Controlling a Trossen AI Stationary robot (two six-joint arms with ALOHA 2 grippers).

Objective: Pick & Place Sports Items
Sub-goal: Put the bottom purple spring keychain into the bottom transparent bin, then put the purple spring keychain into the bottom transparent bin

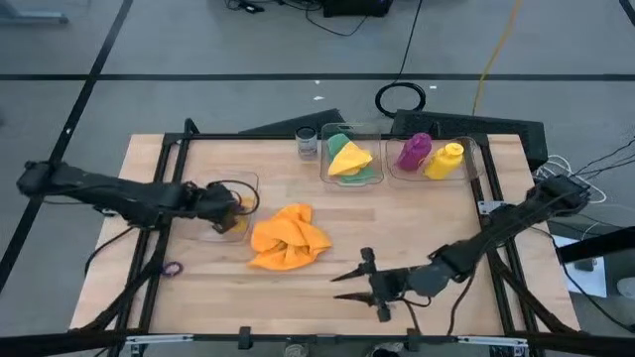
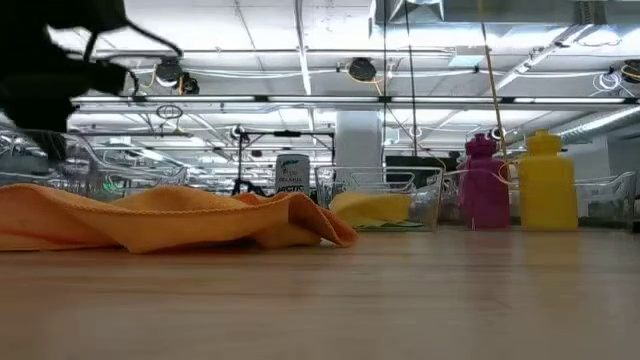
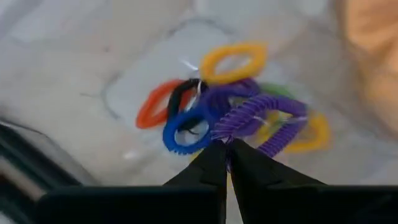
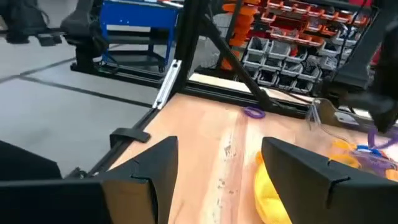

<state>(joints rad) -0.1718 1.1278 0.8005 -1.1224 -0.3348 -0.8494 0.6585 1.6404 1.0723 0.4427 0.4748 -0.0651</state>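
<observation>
My left gripper (image 1: 230,202) is over a clear box (image 1: 248,184) at the table's left and is shut on a purple coiled elastic ring (image 3: 261,115). Several more rings, among them a yellow ring (image 3: 233,61), an orange ring (image 3: 152,106) and a blue ring (image 3: 186,132), lie in that box. An orange cloth (image 1: 288,238) lies crumpled on the table's middle. My right gripper (image 1: 359,279) is open and empty near the front edge, right of the cloth. A loose purple ring (image 1: 174,268) lies on the table at the front left. My left gripper pinches the purple ring between its two fingertips, at one side of its loop (image 3: 231,132). The fingers come from above, pointing down into the box. The rest of the ring stretches out past the fingertips, over the other rings; whether it rests on them I cannot tell.
At the far edge stand a small can, a clear box (image 1: 327,171) holding a yellow cloth (image 1: 349,156) on a green one, and a clear box (image 1: 468,171) holding a purple bottle (image 1: 413,151) and a yellow bottle (image 1: 444,160).
</observation>
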